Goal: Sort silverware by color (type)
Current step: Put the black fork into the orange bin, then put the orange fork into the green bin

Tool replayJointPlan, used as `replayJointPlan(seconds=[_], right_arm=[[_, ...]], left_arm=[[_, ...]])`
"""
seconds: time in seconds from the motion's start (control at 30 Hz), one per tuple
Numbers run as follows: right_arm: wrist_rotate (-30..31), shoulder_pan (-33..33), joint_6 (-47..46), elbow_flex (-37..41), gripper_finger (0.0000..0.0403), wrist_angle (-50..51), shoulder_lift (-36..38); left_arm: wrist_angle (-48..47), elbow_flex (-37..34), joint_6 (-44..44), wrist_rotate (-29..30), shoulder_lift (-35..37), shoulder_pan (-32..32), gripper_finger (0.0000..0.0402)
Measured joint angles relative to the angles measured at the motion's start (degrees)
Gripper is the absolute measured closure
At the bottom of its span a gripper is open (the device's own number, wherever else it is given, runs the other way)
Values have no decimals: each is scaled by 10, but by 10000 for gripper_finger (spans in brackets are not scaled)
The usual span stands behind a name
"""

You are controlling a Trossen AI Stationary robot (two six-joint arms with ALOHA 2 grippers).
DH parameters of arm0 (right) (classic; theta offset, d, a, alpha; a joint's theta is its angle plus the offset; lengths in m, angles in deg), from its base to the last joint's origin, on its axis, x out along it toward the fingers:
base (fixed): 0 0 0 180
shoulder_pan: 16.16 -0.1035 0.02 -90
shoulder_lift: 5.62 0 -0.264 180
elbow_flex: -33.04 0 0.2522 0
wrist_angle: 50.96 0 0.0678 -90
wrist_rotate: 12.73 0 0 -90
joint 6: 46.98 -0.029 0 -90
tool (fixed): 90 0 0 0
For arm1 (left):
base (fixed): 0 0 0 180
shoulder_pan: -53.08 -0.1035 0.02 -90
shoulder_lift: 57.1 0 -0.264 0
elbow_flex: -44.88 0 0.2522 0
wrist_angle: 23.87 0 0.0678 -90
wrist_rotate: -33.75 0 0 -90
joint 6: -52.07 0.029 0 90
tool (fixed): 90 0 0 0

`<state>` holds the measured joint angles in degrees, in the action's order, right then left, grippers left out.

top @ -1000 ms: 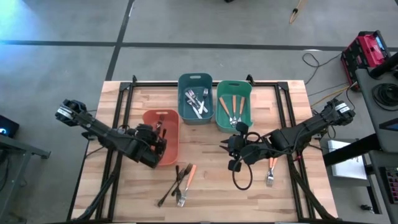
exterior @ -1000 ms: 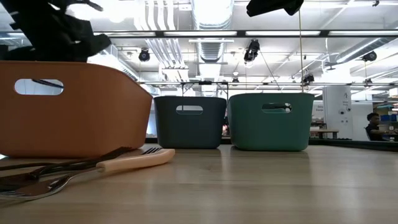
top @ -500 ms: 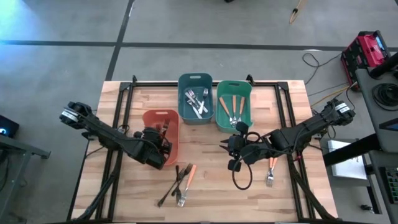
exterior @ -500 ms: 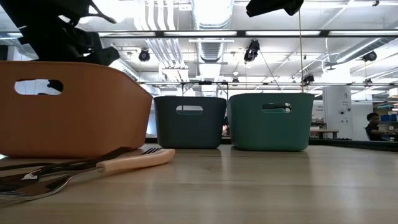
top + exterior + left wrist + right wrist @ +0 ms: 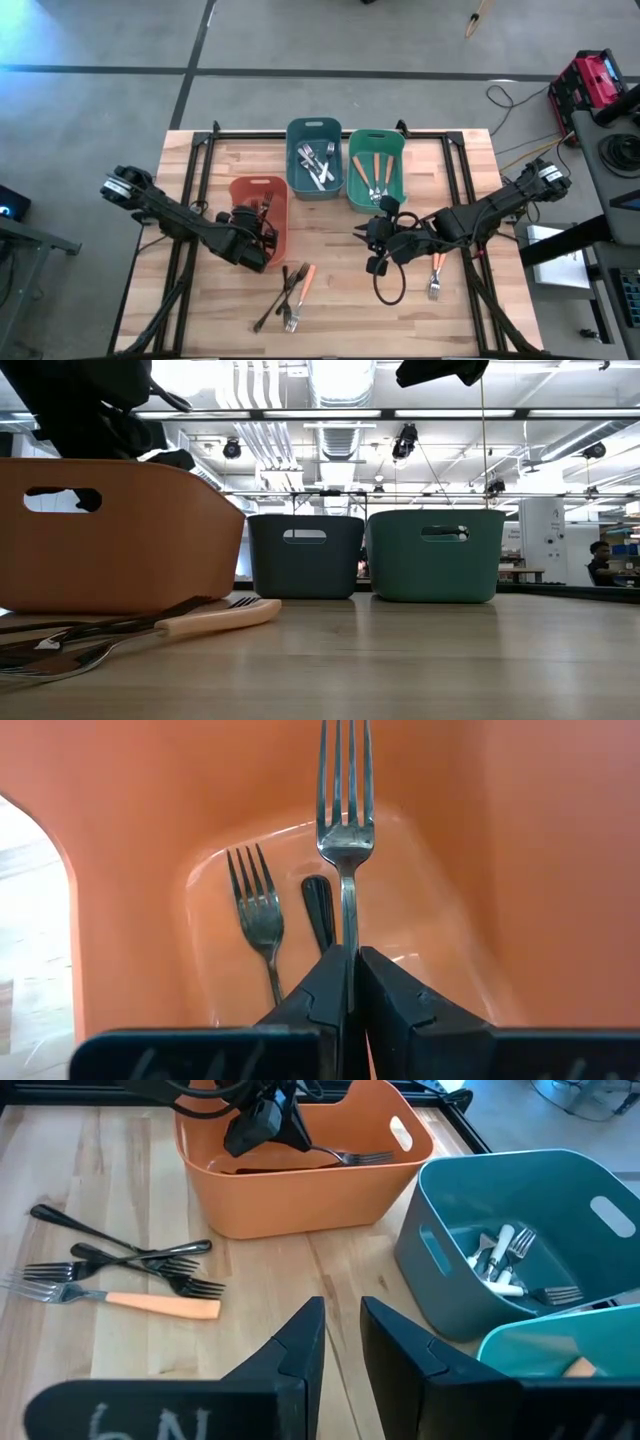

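My left gripper (image 5: 262, 232) reaches into the salmon bin (image 5: 258, 184) at the table's left and is shut on a dark bronze fork (image 5: 345, 830). On the bin's floor lie another dark fork (image 5: 258, 915) and a dark handle (image 5: 318, 908). Near the front edge, dark forks and an orange-handled fork (image 5: 303, 284) lie crossed in a loose heap (image 5: 288, 298). My right gripper (image 5: 366, 246) hovers open over the table's right middle, with nothing between its fingers. My left gripper pinches the dark fork's handle (image 5: 347, 968) between its two fingers. The fork lies along the fingers, with its tines (image 5: 378, 1156) sticking out ahead of them. The fingers slant down into the bin from the near left. The fork hangs above the bin's floor.
A blue bin (image 5: 314, 128) with shiny silver pieces and a green bin (image 5: 377, 136) with orange-handled pieces stand side by side at the back. Two orange-handled forks lie on the wood under my right arm. Bare wood stretches between the bins and the heap.
My left gripper has sunk into the salmon bin with the dark fork still in its fingers. In the low view its dark shape now shows lower through the bin's handle slot.
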<state>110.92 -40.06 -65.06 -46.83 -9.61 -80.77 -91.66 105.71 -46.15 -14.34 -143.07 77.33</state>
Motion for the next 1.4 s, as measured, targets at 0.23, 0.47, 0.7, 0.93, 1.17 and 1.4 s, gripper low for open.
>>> replayJointPlan(seconds=[0.23,0.47,0.7,0.93,1.17,1.4], right_arm=[[0,0,0,0,344,0,0],[9,0,12,0,344,0,0],[41,14,50,-3,344,-13,0],[40,29,51,-11,344,-33,1],[40,51,43,-11,344,-43,1],[27,96,-12,-27,344,-21,6]], left_arm=[[0,0,0,0,0,0,384],[-1,0,0,1,0,0,360],[-14,22,36,-5,23,1,351],[-11,106,291,8,66,1,352],[36,137,548,72,132,1,379],[257,53,809,57,231,2,396]])
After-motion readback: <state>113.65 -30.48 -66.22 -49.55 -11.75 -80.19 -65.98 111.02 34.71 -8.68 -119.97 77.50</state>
